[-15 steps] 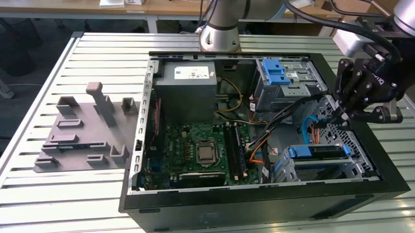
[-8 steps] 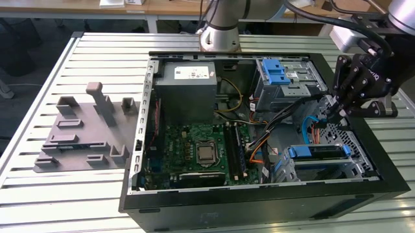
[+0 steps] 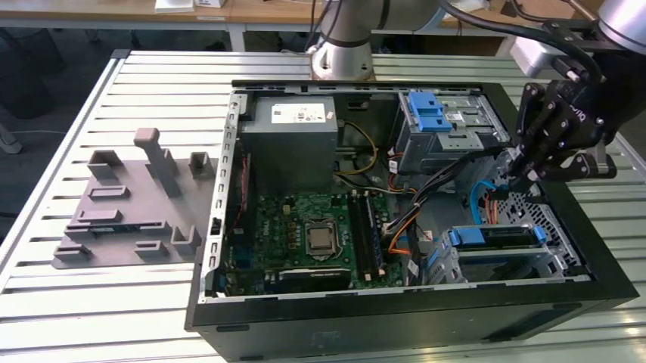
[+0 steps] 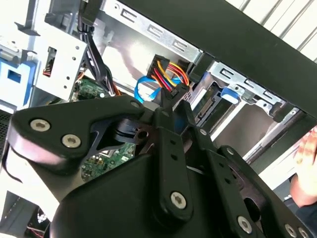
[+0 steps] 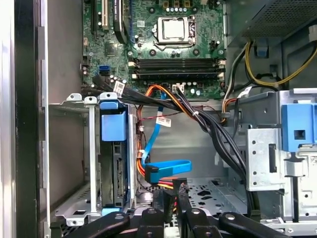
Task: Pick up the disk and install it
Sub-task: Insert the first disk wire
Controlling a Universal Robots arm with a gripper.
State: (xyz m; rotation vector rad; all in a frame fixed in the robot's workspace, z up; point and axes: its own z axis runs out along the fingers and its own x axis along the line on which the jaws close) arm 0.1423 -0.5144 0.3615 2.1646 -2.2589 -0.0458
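The disk (image 3: 492,236) sits in the lower silver drive cage (image 3: 550,265) of the open computer case, its blue carrier bracket facing up. In the first wrist view the disk (image 5: 117,171) stands on edge in that cage, under its blue tab. My black gripper (image 3: 521,181) hangs inside the case by the wall at the exterior view's right, a short way from the disk and not touching it. In both wrist views the fingers (image 5: 162,198) are slightly apart with coloured wires seen at their tips; the gripper (image 4: 166,105) points at a blue data cable (image 5: 166,168) and an orange-red-yellow power plug (image 4: 168,74).
A second silver cage with a blue latch (image 3: 434,113) stands at the case's back. The grey power supply (image 3: 293,136) and motherboard (image 3: 313,234) fill the case's other side, with black cable bundles (image 5: 208,124) between. A grey fixture (image 3: 131,212) lies on the slatted table. A person's hand (image 4: 308,148) is outside the case.
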